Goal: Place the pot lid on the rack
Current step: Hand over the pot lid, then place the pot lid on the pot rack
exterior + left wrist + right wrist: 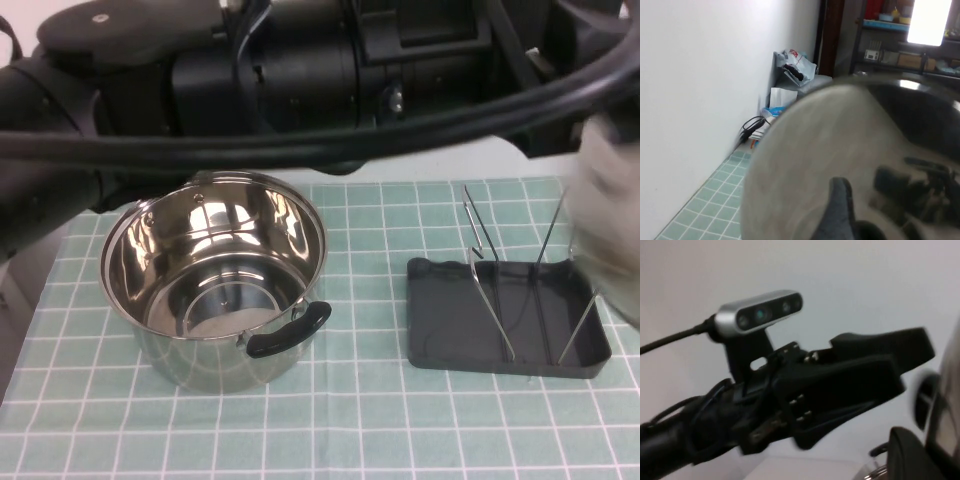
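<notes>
While the single pot lid [840, 140] hangs in the air, it shows in the high view only as a pale blur at the right edge, above the right end of the rack [440, 330] and not touching it. One lid, one rack and one pot are in sight. In the left wrist view the lid's shiny dome fills most of the picture, with one dark finger [840, 210] lying across it. The left hand [912, 365], at the end of the arm that reaches across the top of the high view, is opening at the lid beside its black knob [924, 396]. The rack sits flat on the desk [380, 430], its thin wire loops upright; their number is hard to count. One steel pot [215, 285] stands uncovered well to the rack's left, one black handle [290, 330] facing the near side. Of the right hand [912, 455] only a dark part shows, and I cannot tell how it stands
</notes>
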`<state>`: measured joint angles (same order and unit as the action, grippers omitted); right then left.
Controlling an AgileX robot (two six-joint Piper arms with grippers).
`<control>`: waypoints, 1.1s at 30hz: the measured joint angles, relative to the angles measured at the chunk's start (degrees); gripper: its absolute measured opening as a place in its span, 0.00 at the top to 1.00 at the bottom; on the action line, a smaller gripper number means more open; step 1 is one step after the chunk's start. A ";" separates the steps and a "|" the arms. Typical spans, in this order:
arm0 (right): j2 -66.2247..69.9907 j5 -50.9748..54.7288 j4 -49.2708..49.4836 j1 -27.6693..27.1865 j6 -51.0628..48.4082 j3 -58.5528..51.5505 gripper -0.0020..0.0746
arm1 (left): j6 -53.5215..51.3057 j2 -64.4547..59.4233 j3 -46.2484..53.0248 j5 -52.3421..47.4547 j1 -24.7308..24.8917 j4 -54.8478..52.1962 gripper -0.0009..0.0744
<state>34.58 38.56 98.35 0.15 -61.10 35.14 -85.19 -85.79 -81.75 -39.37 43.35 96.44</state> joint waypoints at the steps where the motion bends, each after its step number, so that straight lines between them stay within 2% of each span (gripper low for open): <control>1: 0.00 -1.20 -0.33 0.00 -0.96 0.00 0.89 | 0.00 -0.10 0.00 -0.12 0.12 0.00 0.34; 4: 0.48 -5.60 -1.38 -0.15 -2.59 -0.10 0.93 | 0.00 0.02 0.00 0.87 0.37 0.00 0.23; 8: 1.31 -7.66 -1.38 -0.15 -5.48 -0.10 0.93 | 0.09 0.15 0.00 3.13 -0.45 -1.70 0.23; 11: 4.40 -6.87 -1.38 -0.15 -6.44 0.55 0.93 | 3.08 1.08 0.00 3.54 -2.58 -6.66 0.35; 15: 11.37 -2.48 -1.48 -0.15 -6.62 3.99 0.93 | 12.58 3.20 0.00 2.57 -6.42 -15.17 0.66; 16: 12.99 -1.32 -1.48 -0.15 -6.62 5.08 0.93 | 16.45 4.06 0.00 1.43 -8.02 -18.66 0.79; 19: 18.82 1.90 -1.48 -0.15 -6.72 9.53 0.93 | 24.28 6.00 0.00 -2.62 -11.59 -26.69 0.93; 22: 24.66 3.89 -1.48 0.07 -6.72 13.39 0.93 | 31.54 7.65 0.00 -9.28 -14.93 -33.10 0.97; 25: 30.38 2.99 -1.48 2.06 -6.72 16.41 0.93 | 34.07 8.51 0.00 -14.49 -16.58 -36.36 0.98; 30: 37.78 -1.96 -1.48 9.90 -9.41 20.43 0.93 | 35.67 9.52 0.23 -17.85 -17.13 -38.38 0.99; 33: 40.18 -5.13 -1.48 12.77 -11.57 21.67 0.93 | 35.90 9.65 1.13 -17.99 -17.13 -38.48 0.99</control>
<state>74.76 33.43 96.87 12.93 -72.68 56.81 -49.29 -76.14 -80.62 -57.35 26.23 57.96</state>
